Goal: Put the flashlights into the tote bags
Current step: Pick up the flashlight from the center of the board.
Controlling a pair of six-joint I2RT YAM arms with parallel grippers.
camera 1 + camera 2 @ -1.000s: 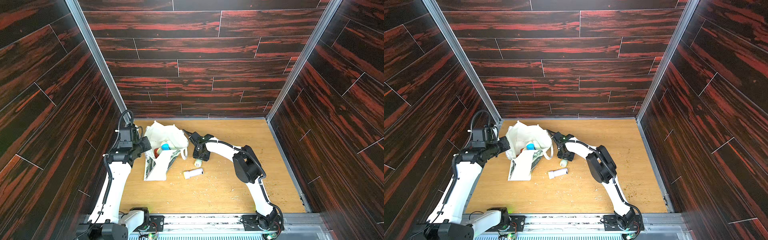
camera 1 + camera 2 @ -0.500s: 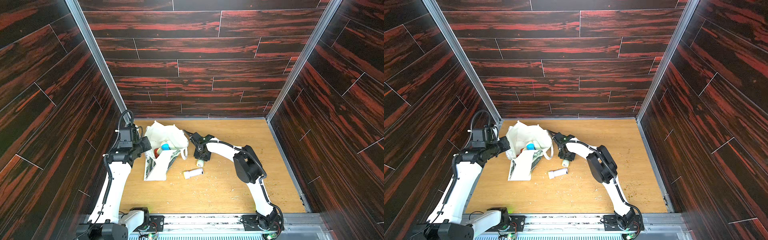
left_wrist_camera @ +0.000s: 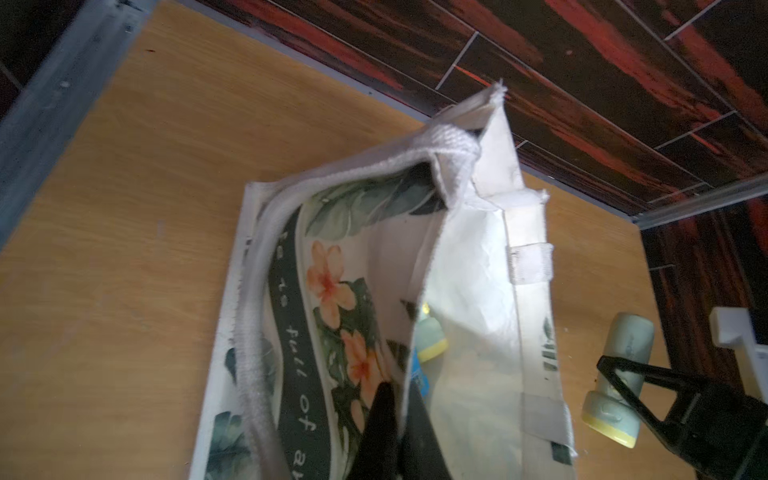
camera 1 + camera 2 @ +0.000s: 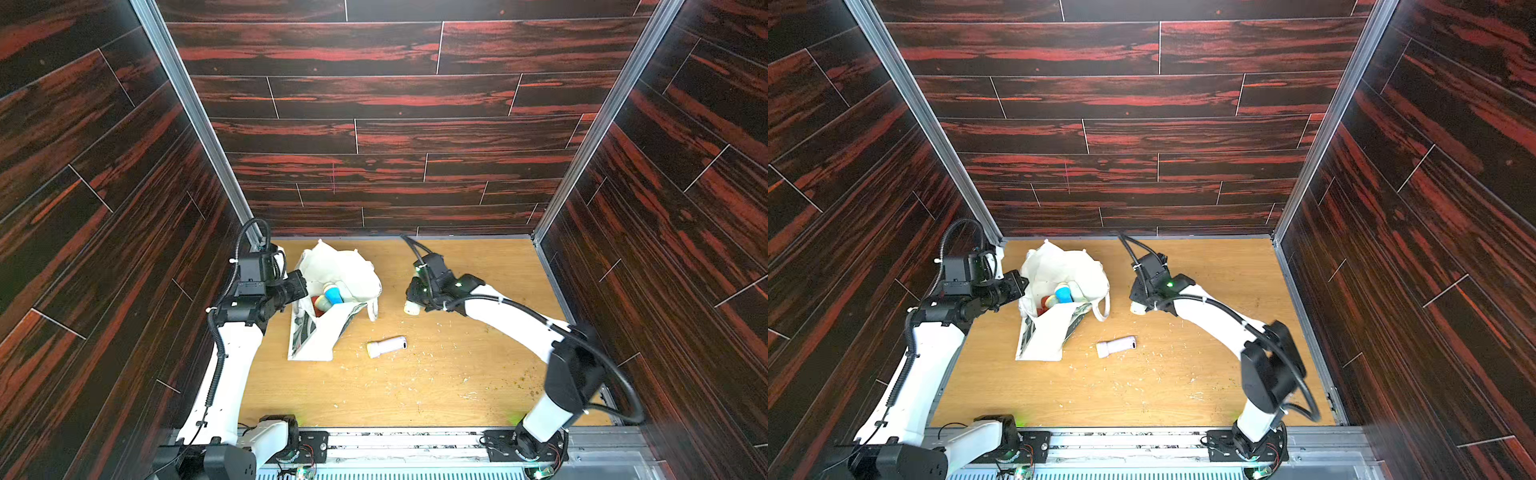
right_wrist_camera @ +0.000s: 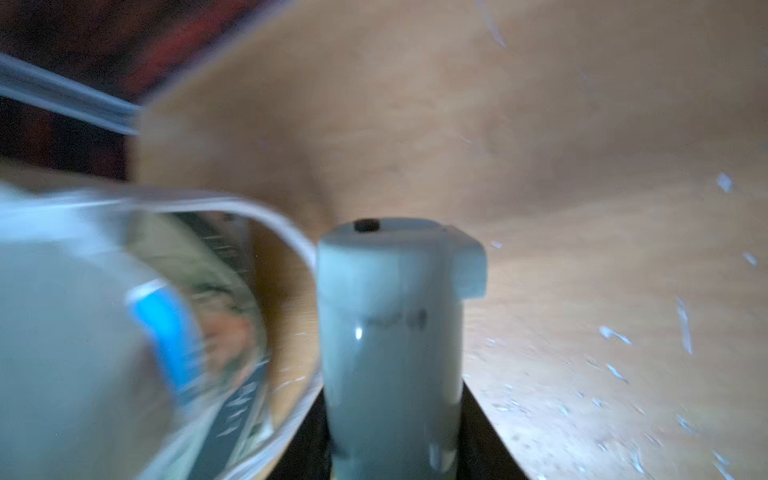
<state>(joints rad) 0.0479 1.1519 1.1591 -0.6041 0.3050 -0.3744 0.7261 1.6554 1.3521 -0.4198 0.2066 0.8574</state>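
Grip on pale plastic cylindrical flashlight [image 5: 390,299] beside off-white printed cloth tote bag [image 4: 345,270]
Right gripper [image 5: 392,403] clenches the flashlight; left gripper [image 3: 397,405] pinches the bag's wall.

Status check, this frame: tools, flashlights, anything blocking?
Left tool shut on bag rim, mouth open. Right tool shut on pale flashlight, beside bag. One lavender flashlight loose on table. Nothing blocking.

The tote bag [image 3: 478,266] pinched in the left gripper [image 3: 397,395] is matt, creased off-white cloth with coarse woven webbing handles [image 3: 249,340]. The pale flashlight [image 5: 390,340] held in the right gripper [image 5: 392,453] is smooth plastic with a faint sheen. Beneath both grippers the desk [image 4: 415,390] is matt wood grain, flecked with pale crumbs. Beyond them the wall panels [image 4: 374,95] look like glossy dark wood, framed by dull metal rails [image 4: 195,112].
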